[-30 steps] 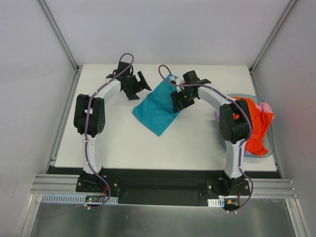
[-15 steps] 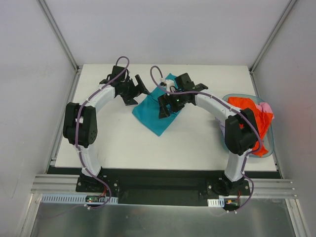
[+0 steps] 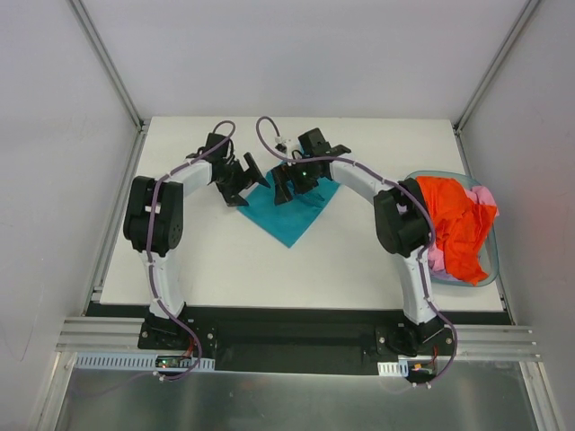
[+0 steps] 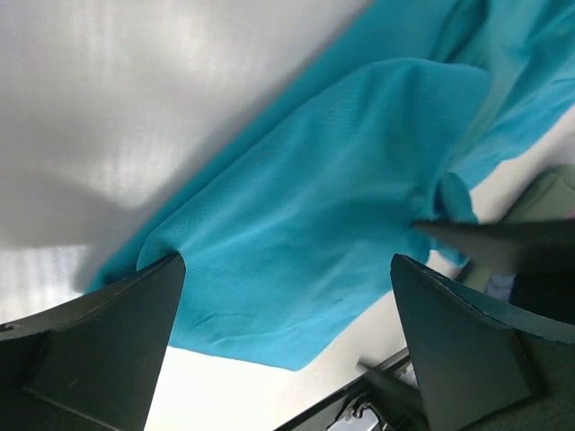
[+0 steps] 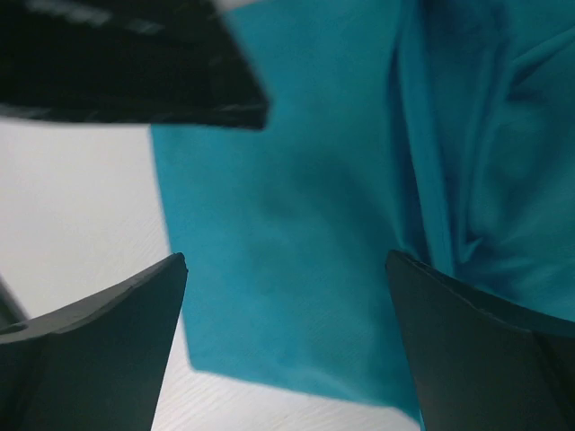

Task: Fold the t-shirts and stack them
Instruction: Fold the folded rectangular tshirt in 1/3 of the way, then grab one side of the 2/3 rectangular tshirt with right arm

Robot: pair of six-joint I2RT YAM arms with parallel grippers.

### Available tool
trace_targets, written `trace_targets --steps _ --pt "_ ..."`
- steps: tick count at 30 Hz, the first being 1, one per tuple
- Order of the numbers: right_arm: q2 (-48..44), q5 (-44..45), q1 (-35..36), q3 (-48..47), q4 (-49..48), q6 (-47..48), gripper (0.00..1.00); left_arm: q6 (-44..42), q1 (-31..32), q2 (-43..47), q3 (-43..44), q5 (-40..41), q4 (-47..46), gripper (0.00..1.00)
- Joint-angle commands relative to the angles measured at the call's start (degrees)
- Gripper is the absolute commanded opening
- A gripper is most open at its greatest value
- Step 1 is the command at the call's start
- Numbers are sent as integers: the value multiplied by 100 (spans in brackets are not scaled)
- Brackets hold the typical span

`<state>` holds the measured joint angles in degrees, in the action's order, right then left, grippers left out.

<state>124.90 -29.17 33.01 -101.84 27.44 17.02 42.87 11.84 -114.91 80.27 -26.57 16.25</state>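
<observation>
A folded teal t-shirt (image 3: pixel 292 211) lies on the white table (image 3: pixel 225 260), its corner pointing toward me. My left gripper (image 3: pixel 247 175) is open at the shirt's upper left edge. My right gripper (image 3: pixel 287 182) is open just above the shirt's top edge, close to the left one. The left wrist view shows teal cloth (image 4: pixel 305 215) between the spread fingers (image 4: pixel 108 341). The right wrist view shows a teal corner (image 5: pixel 296 287) between the open fingers (image 5: pixel 476 341), with the left gripper's dark finger (image 5: pixel 126 63) above.
A clear bin (image 3: pixel 492 265) at the table's right edge holds an orange shirt (image 3: pixel 454 224) and a pink one (image 3: pixel 485 196). Grey walls enclose the table on three sides.
The grippers are now closer to each other over the shirt's top. The right gripper has swept left across the shirt, and the cloth now lies smaller and flatter, with the raised top part folded down.
</observation>
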Motion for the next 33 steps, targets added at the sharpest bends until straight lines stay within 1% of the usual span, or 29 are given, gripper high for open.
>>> trace_targets --steps 1,3,5,8,11,13,14,15,16,17,18,20,21,22,23,24,27,28,30,31,33 --pt "438 1015 -242 -766 -116 13 97 72 -120 22 -248 37 -43 99" --pt "482 1281 -313 -907 -360 -23 97 64 -120 57 -371 64 -43 99" --pt "500 1352 -410 -1003 -520 -49 97 55 -120 92 -511 90 -43 99" --pt "570 1186 -489 -1197 -363 -23 97 63 -120 223 -722 12 -43 99" --pt "255 1028 -463 -1058 -204 108 97 90 -94 565 -1003 -33 -43 100" --pt "-271 1018 -401 -558 -301 205 97 99 -76 969 -1179 2 -43 99" --pt "-491 1071 -366 -321 -353 301 97 99 -50 1136 -1407 20 -43 100" --pt "-954 1106 -253 -92 -484 363 97 99 -50 1512 -1531 63 -43 99" --pt "-1211 1158 -191 432 -538 416 97 99 -50 1716 -1671 107 -34 99" --pt "-1457 1185 -121 689 -590 451 97 99 -50 1944 -1960 169 -8 99" --pt "-1930 1194 45 936 -687 547 97 116 -50 2416 -2102 265 10 99" --pt "-2354 1168 274 1646 -723 653 97 125 -59 2893 -2461 538 71 99" --pt "-2678 1150 563 1868 -697 793 97 125 -85 3313 -2550 660 210 99" --pt "-2803 1176 740 2009 -644 873 97 125 -120 3500 -2621 888 351 99" --pt "-2900 1194 907 2237 -583 961 97 134 -190 3659 -2726 968 474 99" --pt "-2997 1220 1248 2300 -469 1022 97 99 -408 3921 -2779 1013 763 99" --pt "-2797 1563 1698 2292 -179 1111 97 -6 -927 4361 -3087 1135 1090 99" --pt "-2674 1624 1734 2205 -99 1007 98 -33 -1320 4468 -3201 1206 1204 99" --pt "-2263 1555 1770 1872 146 927 95 -86 -1718 4792 -3491 1259 1336 99" --pt "-2138 1520 1796 1791 165 900 95 -121 -2059 4890 -3561 1268 1450 99" --pt "-1787 1598 1875 1564 165 944 93 -191 -2334 5127 -3694 1373 1574 99"
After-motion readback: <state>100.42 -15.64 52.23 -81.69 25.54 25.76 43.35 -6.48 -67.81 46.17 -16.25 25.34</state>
